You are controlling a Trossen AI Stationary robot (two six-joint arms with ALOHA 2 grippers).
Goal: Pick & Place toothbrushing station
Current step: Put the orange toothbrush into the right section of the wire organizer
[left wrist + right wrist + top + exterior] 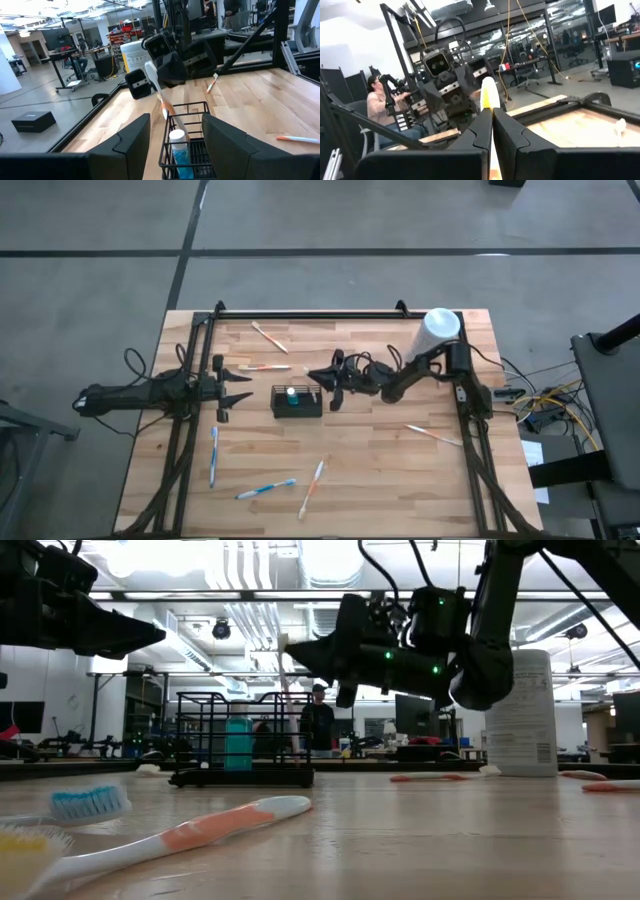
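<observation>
From above, the toothbrushing station [297,401] is seen near the middle of the table [400,480], a teal tube [291,394] standing in it. The right gripper [318,376] is poised just beside its far right corner, while the left gripper [243,386] waits near the basket's other side, fingers apart and empty. Loose toothbrushes lie scattered over the wood, and a white canister [438,330] stands at the far right corner.

At table height, the right gripper [300,653] is seen raised above the basket [242,740], not touching it.

From the left wrist, a white and orange toothbrush [159,91] is seen slanting down from the right gripper [150,75], its lower end inside the basket, below the rim [187,107].

From the right wrist, the fingers [507,137] are shown clamped together on the toothbrush handle [489,95] (a person sits in the room beyond).

The placing step appears to be in hand. The next move would call for lowering the brush further inside the wire walls before the fingers are parted.
</observation>
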